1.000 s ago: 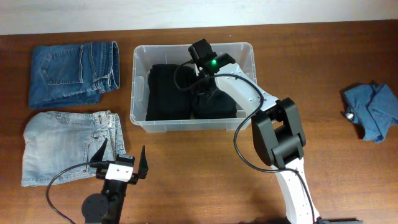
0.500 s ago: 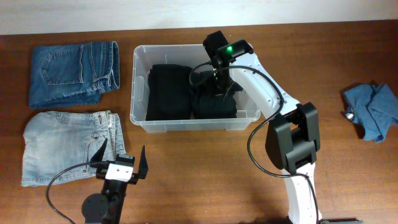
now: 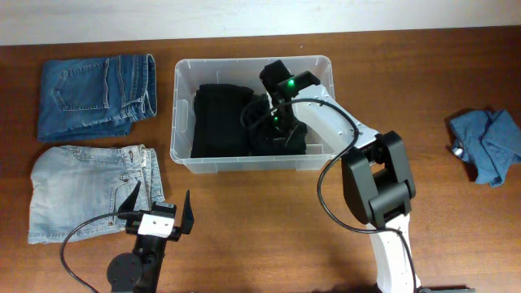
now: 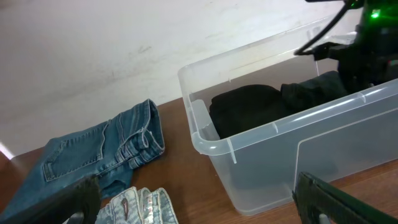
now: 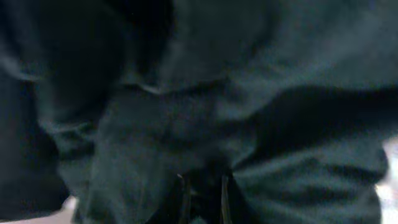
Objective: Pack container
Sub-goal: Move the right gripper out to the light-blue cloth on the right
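The large clear rectangular plastic container (image 3: 181, 122) is sitting on the brown wooden table (image 3: 269, 228) at the far centre, its long side running left to right. Two folded black garments are lying side by side inside it, filling most of the floor. The right gripper (image 3: 278, 132) is reaching down into the right half of the container, pressing into the black cloth. In the right wrist view its 2 fingers (image 5: 185, 198) are sitting close together, buried in dark fabric, and they are looking pinched on a fold of one garment, though the view is dim and blurred. The left gripper (image 3: 160, 200) is hovering low over the near left part of the table, its fingers spread wide and grasping nothing. Folded dark blue denim jeans (image 3: 98, 94) are lying at the far left, well apart from the container, and folded light blue denim jeans (image 3: 85, 191) are lying nearer, just left of the left gripper. A crumpled blue cloth (image 3: 487, 145) is resting at the far right.
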`<state>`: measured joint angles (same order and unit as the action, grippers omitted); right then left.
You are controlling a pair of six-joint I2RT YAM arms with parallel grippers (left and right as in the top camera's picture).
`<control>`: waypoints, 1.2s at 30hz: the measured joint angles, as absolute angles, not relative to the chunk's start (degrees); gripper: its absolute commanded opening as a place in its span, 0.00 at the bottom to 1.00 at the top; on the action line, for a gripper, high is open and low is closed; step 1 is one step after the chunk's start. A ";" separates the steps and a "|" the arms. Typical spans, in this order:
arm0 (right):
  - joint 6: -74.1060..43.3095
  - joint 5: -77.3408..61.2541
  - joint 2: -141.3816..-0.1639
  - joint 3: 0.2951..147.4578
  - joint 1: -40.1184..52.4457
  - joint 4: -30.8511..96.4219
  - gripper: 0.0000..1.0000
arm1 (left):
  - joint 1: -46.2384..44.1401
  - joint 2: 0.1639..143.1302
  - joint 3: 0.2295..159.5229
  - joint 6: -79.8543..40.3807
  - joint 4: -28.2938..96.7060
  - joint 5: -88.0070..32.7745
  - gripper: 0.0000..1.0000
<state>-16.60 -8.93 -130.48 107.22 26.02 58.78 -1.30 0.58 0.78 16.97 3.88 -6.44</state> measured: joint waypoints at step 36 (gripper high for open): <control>-15.38 5.04 -123.68 140.53 -23.79 91.05 0.99 | -1.30 0.62 0.78 16.97 3.88 -6.42 0.99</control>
